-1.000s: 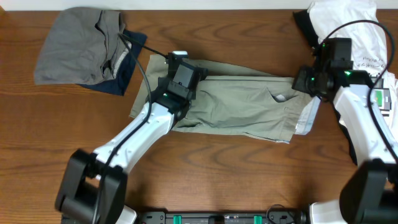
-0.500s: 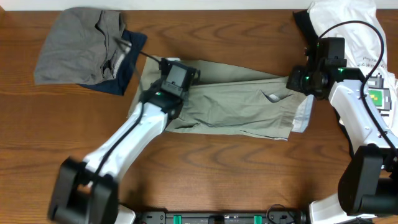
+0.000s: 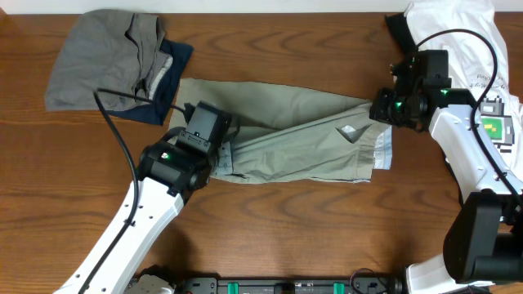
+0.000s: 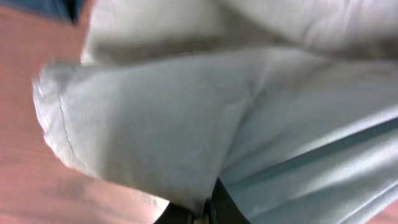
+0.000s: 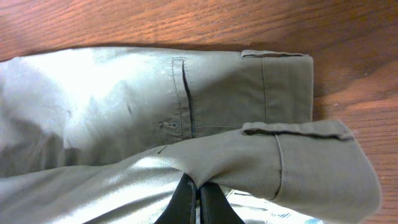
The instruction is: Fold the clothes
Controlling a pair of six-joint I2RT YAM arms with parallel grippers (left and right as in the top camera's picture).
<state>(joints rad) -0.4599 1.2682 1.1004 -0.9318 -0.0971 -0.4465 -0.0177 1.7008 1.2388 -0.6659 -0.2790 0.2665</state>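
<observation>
Brown wooden table (image 3: 327, 245) carries the khaki shorts (image 3: 302, 139) stretched across its middle, a grey garment (image 3: 98, 61) over a navy piece (image 3: 163, 102) at the far left and a white tee (image 3: 458, 33) far right. Only the wrist views show the grips: the left gripper (image 4: 208, 208) is pinched tight on the shorts' left end, the right gripper (image 5: 198, 194) closed on a lifted waistband fold beside a buttoned pocket (image 5: 180, 99).

Left arm (image 3: 149, 208) and right arm (image 3: 462, 152) wear white shells, black joints, green lights and black cables (image 3: 117, 137).
</observation>
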